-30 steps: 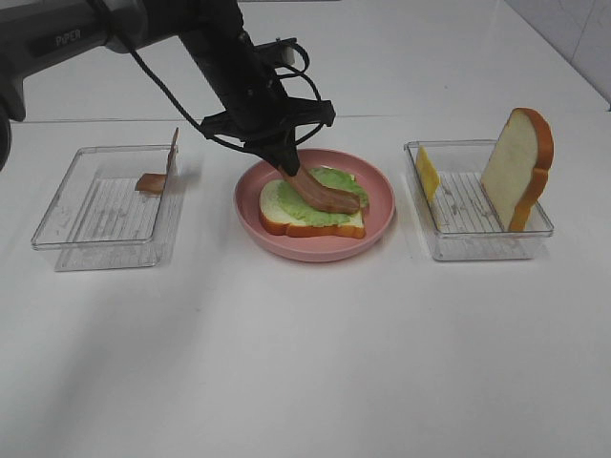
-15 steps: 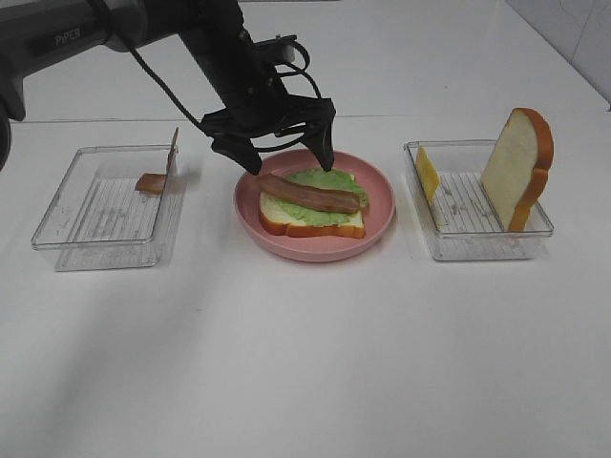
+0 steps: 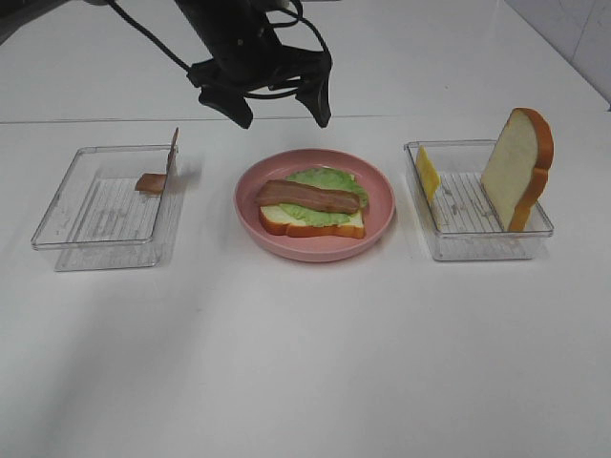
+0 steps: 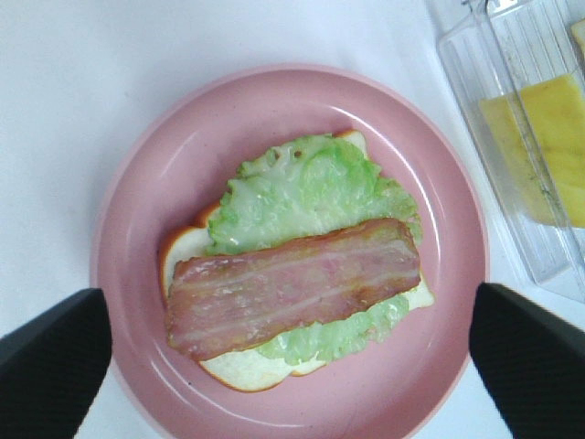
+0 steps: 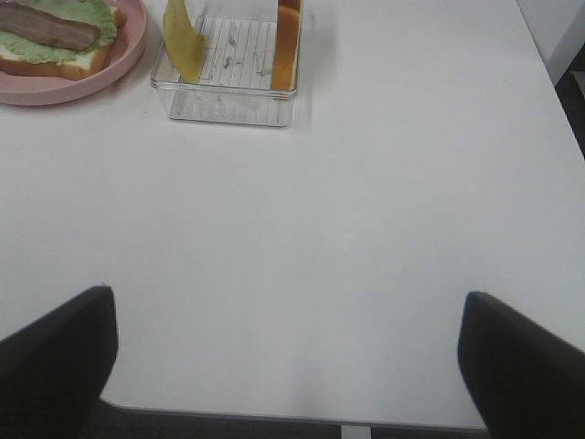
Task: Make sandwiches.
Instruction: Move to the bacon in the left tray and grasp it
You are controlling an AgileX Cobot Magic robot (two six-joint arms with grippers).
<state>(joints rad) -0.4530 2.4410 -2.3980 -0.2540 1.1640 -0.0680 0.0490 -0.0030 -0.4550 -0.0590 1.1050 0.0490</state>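
Observation:
On the pink plate lies the partly stacked sandwich: a bread slice, a green lettuce sheet and a bacon strip across the top. The left wrist view looks straight down on that bacon strip, lettuce and plate. My left gripper hangs open above the plate's far edge, holding nothing. In the right-hand tray a bread slice and a yellow cheese slice stand upright. My right gripper is open over bare table, far from the tray.
A clear tray on the left holds a piece of bacon and another strip leaning on its wall. White tabletop stretches in front of the plate and trays. The table's front edge shows in the right wrist view.
My left gripper opened, released the bacon strip onto the lettuce, and rose up and back from the plate. The bacon now lies flat. The right arm's state is unchanged.

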